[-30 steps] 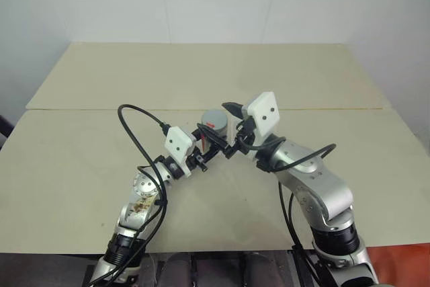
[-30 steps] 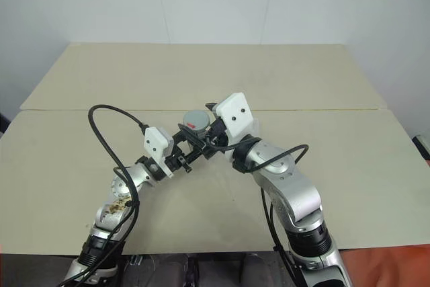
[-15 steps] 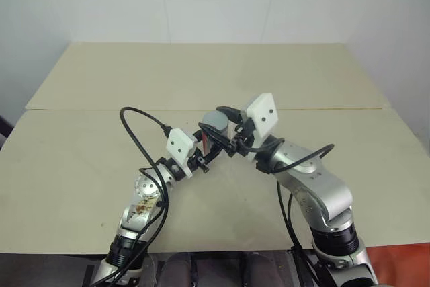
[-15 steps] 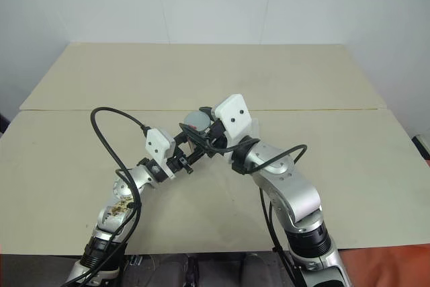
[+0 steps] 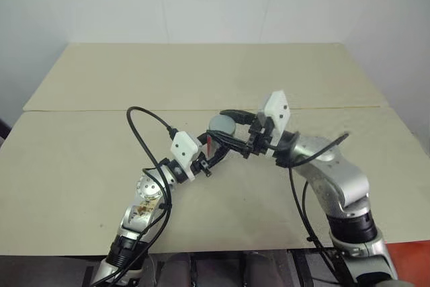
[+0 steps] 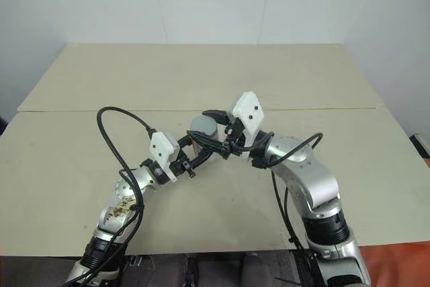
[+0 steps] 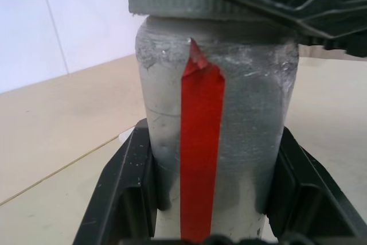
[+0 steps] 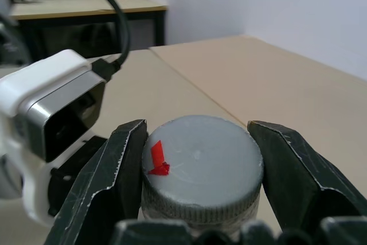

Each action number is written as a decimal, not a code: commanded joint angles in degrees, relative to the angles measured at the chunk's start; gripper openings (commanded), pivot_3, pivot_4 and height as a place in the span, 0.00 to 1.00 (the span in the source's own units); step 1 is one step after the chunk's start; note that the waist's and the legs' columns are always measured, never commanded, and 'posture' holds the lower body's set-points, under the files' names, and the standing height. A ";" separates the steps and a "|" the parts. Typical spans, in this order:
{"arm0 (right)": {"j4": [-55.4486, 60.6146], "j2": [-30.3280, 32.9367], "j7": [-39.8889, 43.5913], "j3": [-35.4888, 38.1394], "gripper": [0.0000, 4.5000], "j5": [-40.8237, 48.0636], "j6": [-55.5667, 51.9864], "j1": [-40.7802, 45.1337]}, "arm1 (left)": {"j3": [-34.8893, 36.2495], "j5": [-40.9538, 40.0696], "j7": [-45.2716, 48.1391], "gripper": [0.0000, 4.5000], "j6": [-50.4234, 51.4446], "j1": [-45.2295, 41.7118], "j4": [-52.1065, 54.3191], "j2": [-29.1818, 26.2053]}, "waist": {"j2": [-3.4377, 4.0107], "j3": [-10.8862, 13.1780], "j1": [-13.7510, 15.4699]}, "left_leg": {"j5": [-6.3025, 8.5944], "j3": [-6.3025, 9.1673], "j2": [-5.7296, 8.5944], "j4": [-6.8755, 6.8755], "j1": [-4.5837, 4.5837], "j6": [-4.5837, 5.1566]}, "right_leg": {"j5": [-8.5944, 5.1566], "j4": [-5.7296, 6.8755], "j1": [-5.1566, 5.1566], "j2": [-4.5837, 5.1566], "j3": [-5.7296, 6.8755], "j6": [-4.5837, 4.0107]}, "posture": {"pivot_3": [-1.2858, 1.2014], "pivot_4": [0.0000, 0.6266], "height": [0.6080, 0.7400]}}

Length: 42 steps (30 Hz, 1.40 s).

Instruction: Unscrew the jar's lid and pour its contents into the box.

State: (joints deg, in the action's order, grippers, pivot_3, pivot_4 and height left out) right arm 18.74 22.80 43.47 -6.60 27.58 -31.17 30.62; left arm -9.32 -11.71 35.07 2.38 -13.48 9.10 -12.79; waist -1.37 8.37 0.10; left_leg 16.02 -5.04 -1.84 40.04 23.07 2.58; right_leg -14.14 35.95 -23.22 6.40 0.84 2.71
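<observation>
The jar stands upright above the table's middle, a red strip down its side, with my left gripper shut on its body from the left. The grey lid, marked with a bit of red tape, sits on top of the jar. From the right, my right gripper is shut on the lid, one finger on each side of its rim. In the head views the jar and lid sit between the two arms. The contents are hidden and the box is out of view.
The tan table is made of two boards joined by a seam running left to right behind the jar. A black cable loops up over my left forearm. A white wall rises behind the table's far edge.
My right gripper, open around the lid one second ago, has shut on it. The right wrist has since swung round to the right. The left gripper keeps holding the jar in place.
</observation>
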 commanded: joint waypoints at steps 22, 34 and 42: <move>-48.90 0.47 49.03 -8.97 0.62 3.52 24.87 27.85 | -0.85 -1.05 1.60 0.45 -2.07 -0.64 0.33 0.65 | 0.00 0.00 -0.22 | -0.06 -0.03 -0.05 0.00 0.00 -0.09 | 0.01 0.14 0.00 0.01 0.02 -0.01 | 0.52 0.24 1.00; -52.86 0.12 49.02 -6.15 0.99 4.98 29.28 28.61 | -0.27 -1.34 0.43 0.45 -1.73 0.09 0.92 1.25 | 0.00 0.00 -0.22 | -0.10 -0.04 -0.10 0.01 0.04 -0.17 | 0.02 0.16 -0.02 0.07 0.02 -0.01 | 0.52 0.24 1.00; -40.17 5.01 42.95 1.60 0.99 4.45 26.97 21.93 | -0.12 -1.10 -0.42 0.45 -2.05 0.49 0.77 1.25 | 0.01 0.00 0.40 | -0.09 -0.03 -0.11 0.00 0.09 -0.16 | 0.03 0.15 -0.02 0.13 0.06 0.00 | 0.52 0.24 1.00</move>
State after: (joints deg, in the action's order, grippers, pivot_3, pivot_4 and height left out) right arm -26.28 26.75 87.96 -7.69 31.71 -3.40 53.05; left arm -9.74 -12.69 35.05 1.36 -12.96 8.08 -11.81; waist -1.36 8.38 0.50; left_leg 15.93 -5.08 -1.94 40.04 23.16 2.42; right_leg -14.11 36.10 -23.24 6.53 0.89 2.71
